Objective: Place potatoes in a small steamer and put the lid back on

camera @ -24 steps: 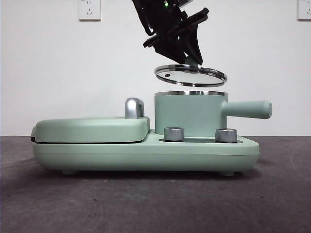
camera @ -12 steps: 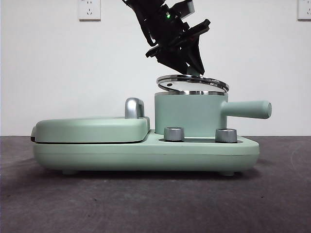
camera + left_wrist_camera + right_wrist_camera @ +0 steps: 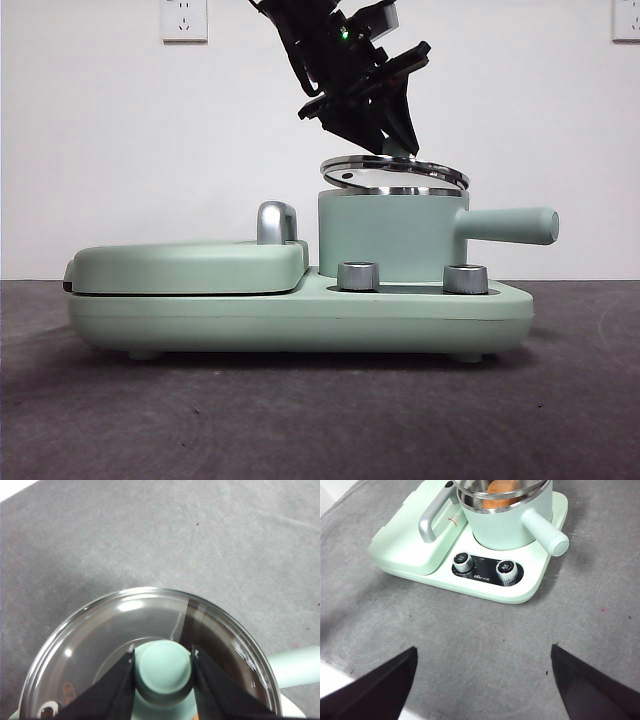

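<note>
Just above the small steamer [image 3: 392, 235], left gripper [image 3: 163, 672] pinches the lid [image 3: 120, 630] knob.

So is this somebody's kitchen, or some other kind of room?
Probably not a kitchen; more likely a robot test table. A mint-green cooker stands alone on a grey mat before a bare white wall with sockets, and the left gripper holds the glass lid by its knob.
</note>
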Available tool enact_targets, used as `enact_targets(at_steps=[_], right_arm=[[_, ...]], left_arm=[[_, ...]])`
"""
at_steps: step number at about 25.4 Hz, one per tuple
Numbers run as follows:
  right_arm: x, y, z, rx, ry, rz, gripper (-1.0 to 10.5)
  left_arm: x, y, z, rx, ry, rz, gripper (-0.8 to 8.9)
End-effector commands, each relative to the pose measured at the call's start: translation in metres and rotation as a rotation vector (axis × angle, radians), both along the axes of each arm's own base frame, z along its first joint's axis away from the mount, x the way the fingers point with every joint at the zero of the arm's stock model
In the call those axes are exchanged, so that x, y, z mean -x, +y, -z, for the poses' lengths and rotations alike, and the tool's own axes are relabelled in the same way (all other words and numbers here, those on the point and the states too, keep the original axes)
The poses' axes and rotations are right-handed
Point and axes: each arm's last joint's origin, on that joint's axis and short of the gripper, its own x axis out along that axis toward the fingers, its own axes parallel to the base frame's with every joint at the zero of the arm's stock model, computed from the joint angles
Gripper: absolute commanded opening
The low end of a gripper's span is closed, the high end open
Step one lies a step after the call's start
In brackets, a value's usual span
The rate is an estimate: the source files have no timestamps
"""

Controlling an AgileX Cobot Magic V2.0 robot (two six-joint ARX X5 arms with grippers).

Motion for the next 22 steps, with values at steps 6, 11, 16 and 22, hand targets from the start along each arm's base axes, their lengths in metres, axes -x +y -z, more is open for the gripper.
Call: enact_targets(at_steps=[6, 11, 16, 22], right_arm=[[0.0, 0.0, -0.002, -0.016, -0.007, -0.001, 4.2], [0.0, 0.0, -0.002, -0.016, -0.007, 0.0, 4.2], [0.0, 0.0, -0.002, -0.016, -0.008, 0.0, 4.2], [0.0, 0.0, -0.002, -0.015, -0.008, 0.001, 4.2]], left_arm=[[-0.007, -0.01, 0.007, 0.013, -0.013, 0.016, 0.16], [-0.005, -0.009, 0.012, -0.014, 0.024, 0.016, 0.19], [-0.004, -0.008, 0.013, -0.022, 0.04, 0.013, 0.31], [-0.007, -0.008, 0.01, 0.019, 0.032, -0.013, 4.09]])
